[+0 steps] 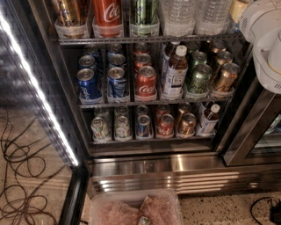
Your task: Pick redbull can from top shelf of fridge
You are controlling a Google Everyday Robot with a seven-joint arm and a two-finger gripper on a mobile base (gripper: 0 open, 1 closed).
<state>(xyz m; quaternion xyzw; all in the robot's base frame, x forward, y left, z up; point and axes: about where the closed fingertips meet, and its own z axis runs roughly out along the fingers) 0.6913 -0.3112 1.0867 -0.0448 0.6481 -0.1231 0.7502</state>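
Observation:
The fridge (167, 169) stands open, with a dark interior and a steel base. Its top shelf (145, 39) is a grey wire rack at the upper edge of the camera view. It holds translucent cups with a gold can (69, 11), a tall red Coca-Cola can (106, 12) and a green can (144, 11), then clear water bottles (178, 15). No redbull can shows; the can tops are cut off by the frame edge. My gripper is out of view; only the white arm housing (263, 39) shows at the upper right, in front of the shelf's right end.
The middle rack holds blue Pepsi cans (89, 84), red Coke cans (146, 82), a bottle (175, 72) and green and gold cans. The lower rack (149, 139) holds short cans. A white LED strip (39, 96) runs down the left. Cables (22, 176) lie on the floor. A plastic tub (136, 208) sits below.

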